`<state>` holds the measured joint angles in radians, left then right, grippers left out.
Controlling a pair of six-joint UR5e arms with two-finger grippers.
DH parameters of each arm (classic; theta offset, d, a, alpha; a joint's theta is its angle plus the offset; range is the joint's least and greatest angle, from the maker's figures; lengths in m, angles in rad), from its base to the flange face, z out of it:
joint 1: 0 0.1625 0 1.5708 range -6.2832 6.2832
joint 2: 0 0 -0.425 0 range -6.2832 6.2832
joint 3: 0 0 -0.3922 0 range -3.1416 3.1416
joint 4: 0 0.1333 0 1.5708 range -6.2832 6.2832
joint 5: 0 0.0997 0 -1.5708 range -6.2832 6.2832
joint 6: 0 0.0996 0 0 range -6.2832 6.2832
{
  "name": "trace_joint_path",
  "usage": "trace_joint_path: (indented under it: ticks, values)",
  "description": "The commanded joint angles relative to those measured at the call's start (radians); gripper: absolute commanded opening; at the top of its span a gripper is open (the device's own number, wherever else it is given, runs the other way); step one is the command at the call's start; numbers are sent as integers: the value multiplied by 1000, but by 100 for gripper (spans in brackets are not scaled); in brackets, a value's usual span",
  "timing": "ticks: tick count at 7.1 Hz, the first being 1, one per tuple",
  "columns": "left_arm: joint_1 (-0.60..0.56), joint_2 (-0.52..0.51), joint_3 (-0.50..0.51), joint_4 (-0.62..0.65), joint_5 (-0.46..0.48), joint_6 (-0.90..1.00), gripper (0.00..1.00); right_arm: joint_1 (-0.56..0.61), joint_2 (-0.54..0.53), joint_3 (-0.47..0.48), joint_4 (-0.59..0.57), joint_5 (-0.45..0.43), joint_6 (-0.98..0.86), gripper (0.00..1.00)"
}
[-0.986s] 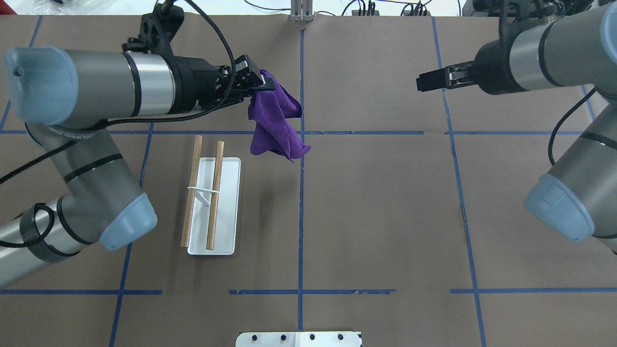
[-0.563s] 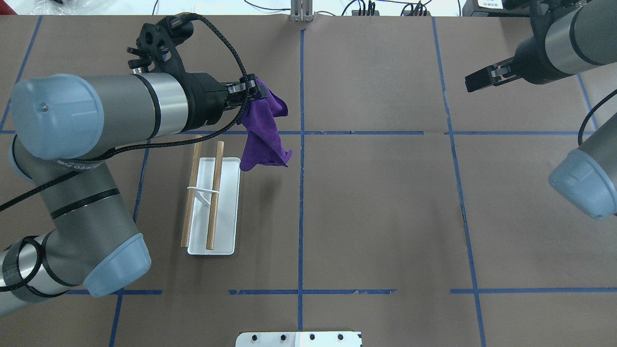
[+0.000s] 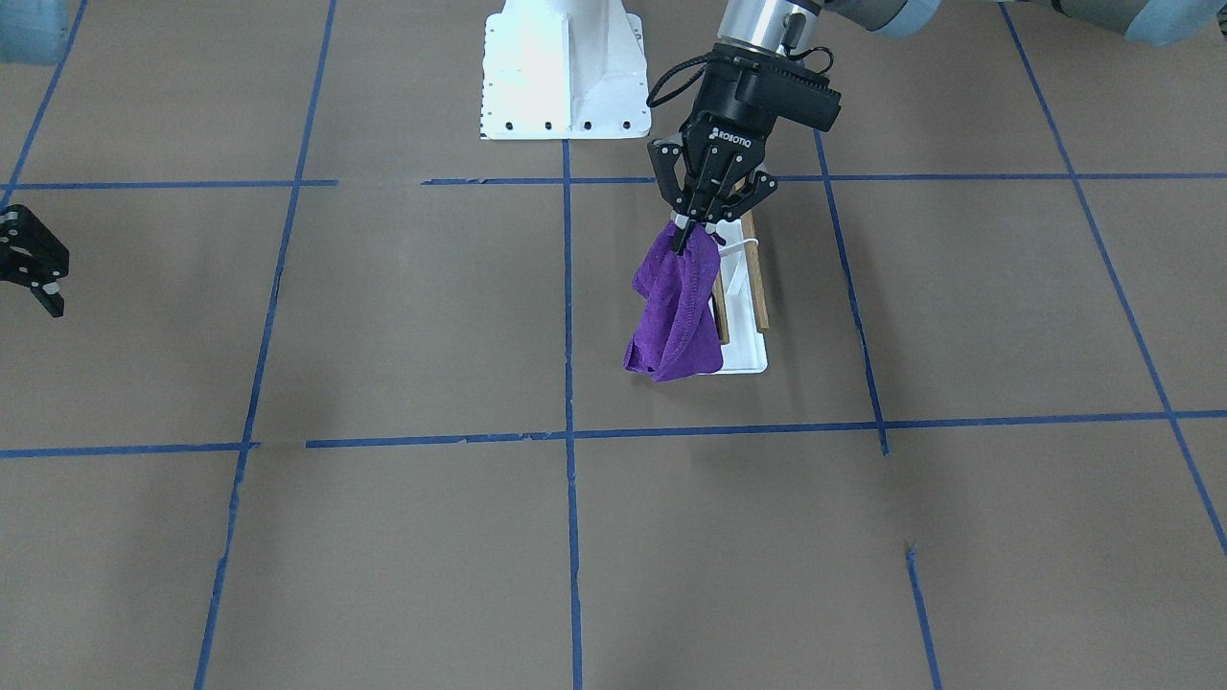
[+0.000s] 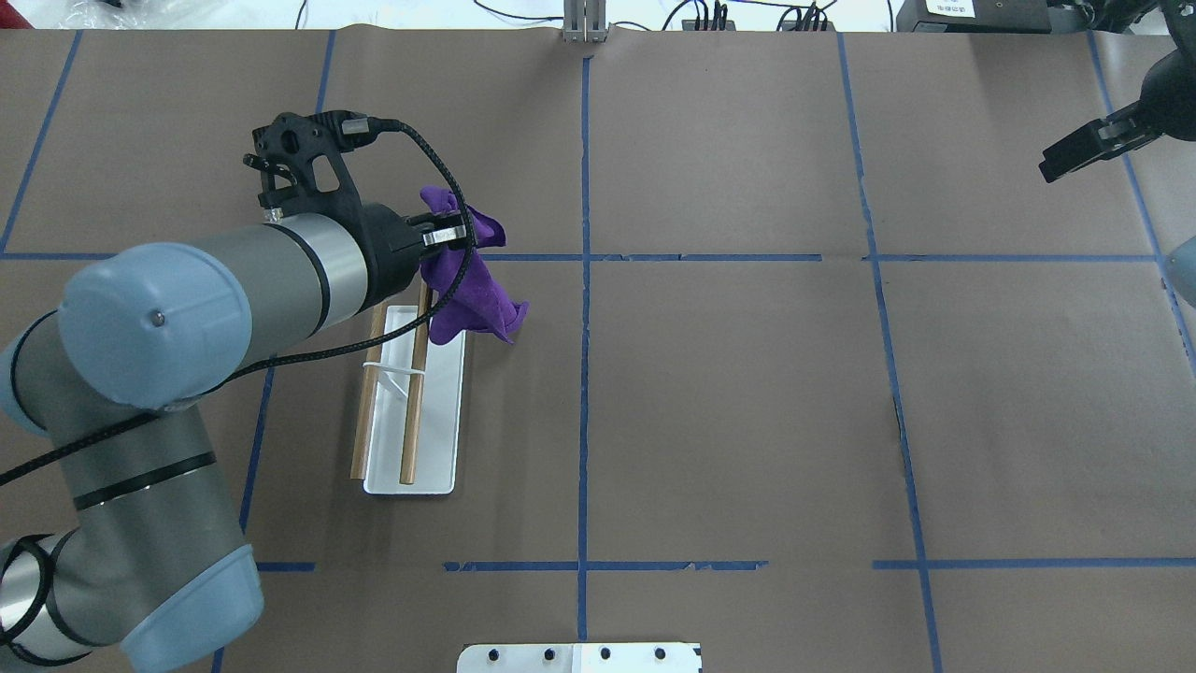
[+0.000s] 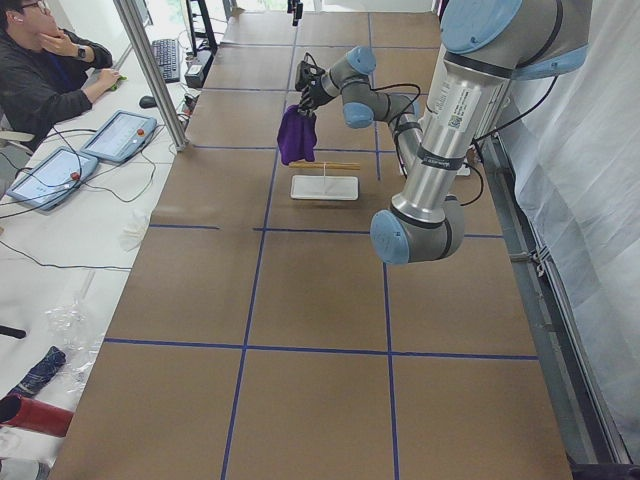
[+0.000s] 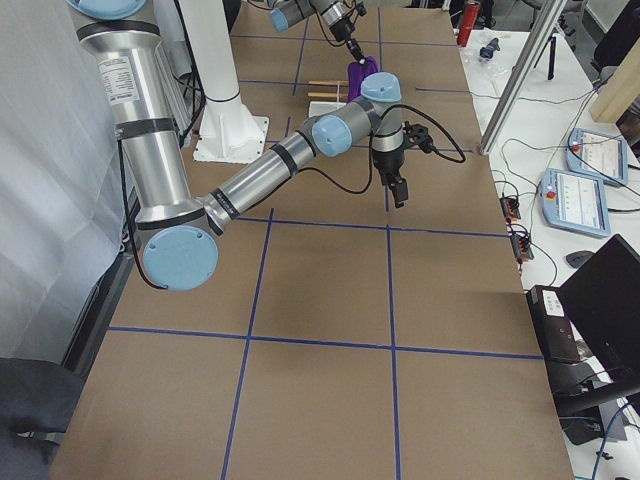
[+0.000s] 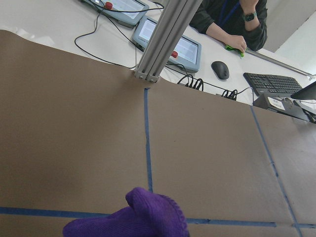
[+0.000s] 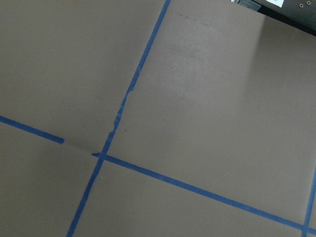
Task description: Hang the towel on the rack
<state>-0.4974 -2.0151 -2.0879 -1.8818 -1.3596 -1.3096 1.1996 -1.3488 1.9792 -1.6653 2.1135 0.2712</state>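
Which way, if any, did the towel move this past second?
Yes. The towel, in the left gripper, shifted toward the far end of the rack, overhead view.

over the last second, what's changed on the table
The left claw, shut on the purple cloth towel, swung back toward the robot, bringing the towel to the far end of the two-dowel wooden rack on a white base. The right claw pulled away toward the table's right edge. The rack stayed put, and the grip held.
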Motion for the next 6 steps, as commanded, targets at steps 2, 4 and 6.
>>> trace_joint_path:
  ticks: [2, 4, 6]
  values:
    - [118, 45, -164, 206, 46, -8, 0, 24, -9, -16, -1, 49, -21, 100]
    - [123, 49, -169, 228, 48, -13, 0, 24, -9, -14, -1, 49, -21, 100]
    - [71, 120, -167, 233, 48, 0, 0, 24, -9, -14, -1, 51, -21, 100]
